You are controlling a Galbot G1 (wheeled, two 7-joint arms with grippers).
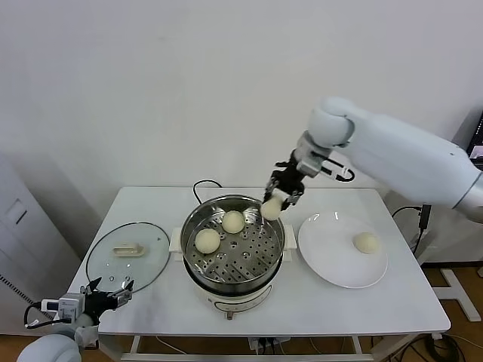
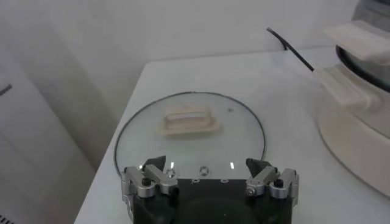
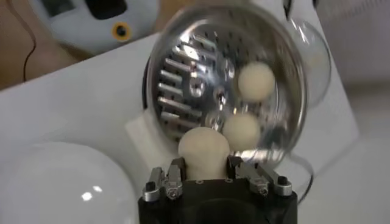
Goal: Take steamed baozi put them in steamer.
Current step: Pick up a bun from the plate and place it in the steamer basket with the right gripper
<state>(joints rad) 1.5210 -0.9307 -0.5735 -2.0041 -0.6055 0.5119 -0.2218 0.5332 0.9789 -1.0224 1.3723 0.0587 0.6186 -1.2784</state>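
Note:
The steel steamer [image 1: 198,226] stands mid-table with two pale baozi on its perforated tray, one at the back [image 1: 233,221] and one at the left [image 1: 207,240]. My right gripper [image 1: 273,205] is shut on a third baozi [image 1: 271,209] and holds it above the steamer's back right rim. In the right wrist view that baozi [image 3: 203,151] sits between the fingers, with the steamer [image 3: 183,73] and its two baozi [image 3: 256,80] [image 3: 242,129] beyond. A fourth baozi [image 1: 367,242] lies on the white plate [image 1: 324,260]. My left gripper [image 1: 108,289] is open and empty at the table's front left.
The glass lid [image 1: 106,264] with its cream handle [image 1: 128,250] lies flat left of the steamer; it also shows in the left wrist view [image 2: 201,143]. A black cable [image 1: 202,183] runs behind the steamer. The wall is close behind the table.

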